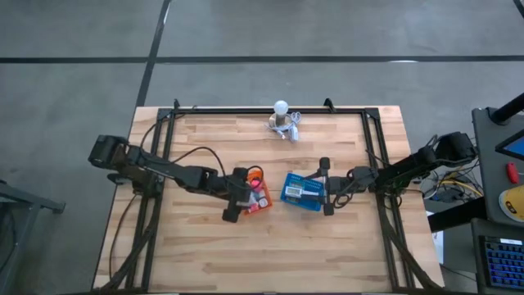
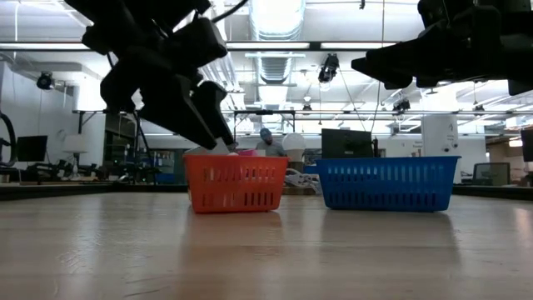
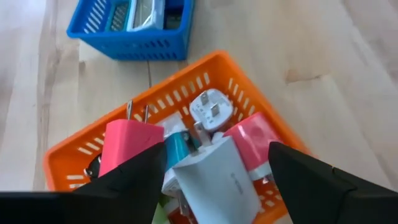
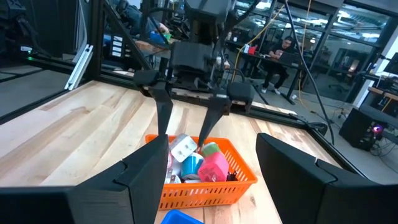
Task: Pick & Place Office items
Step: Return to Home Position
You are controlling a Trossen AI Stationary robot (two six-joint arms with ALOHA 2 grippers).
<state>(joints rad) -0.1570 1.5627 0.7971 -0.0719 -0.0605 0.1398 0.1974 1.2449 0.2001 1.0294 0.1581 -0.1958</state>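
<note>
Grippers both partly open and empty, seemingly because sorting finished: left gripper point(image 3: 216, 155) hangs over orange bin point(image 3: 205, 78), left of centre, white charger adapter point(image 3: 214, 177) inside on pink adapters point(image 3: 127, 140); right gripper point(image 4: 206, 146) waits by blue bin point(image 3: 134, 46), right.

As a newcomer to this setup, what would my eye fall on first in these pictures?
The orange bin at mid-table, heaped with pink and white charger adapters, draws the eye first, with the left gripper open just above it. Beside it stands the blue bin, with the right gripper open at its edge.
</note>
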